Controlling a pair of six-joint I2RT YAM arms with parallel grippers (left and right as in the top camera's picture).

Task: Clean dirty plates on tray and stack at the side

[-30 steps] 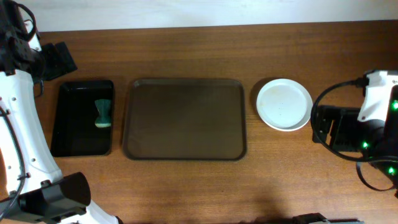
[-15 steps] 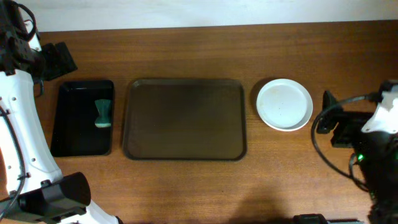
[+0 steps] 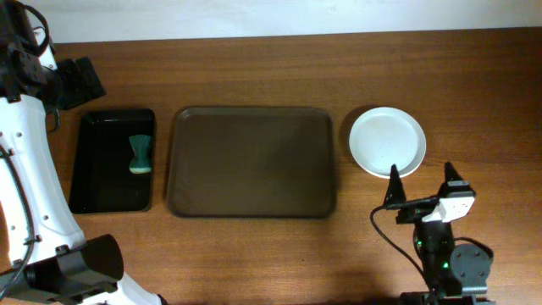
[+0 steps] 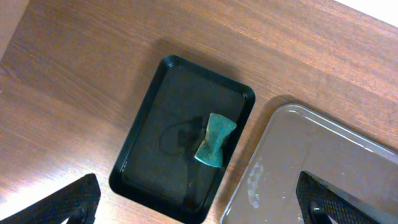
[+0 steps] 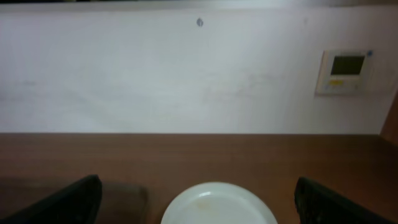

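The dark brown tray [image 3: 251,161] lies in the middle of the table with nothing on it; it also shows in the left wrist view [image 4: 323,168]. White plates [image 3: 388,141] sit stacked as one round shape to the right of the tray; I cannot tell how many. The right wrist view shows the top plate [image 5: 217,205] with a faint pale smear. My right gripper [image 3: 422,188] is open and empty, just in front of the plates and pointing at them. My left gripper [image 4: 199,208] is open and empty, high above the black tray.
A narrow glossy black tray [image 3: 113,159] lies left of the brown tray and holds a teal sponge [image 3: 141,154], also seen in the left wrist view [image 4: 213,140]. A white wall with a small wall panel [image 5: 345,70] stands behind the table.
My right arm has swung from the table's right edge to the front, so its open gripper now sits just in front of the plates. The left arm, plates and trays have not moved.
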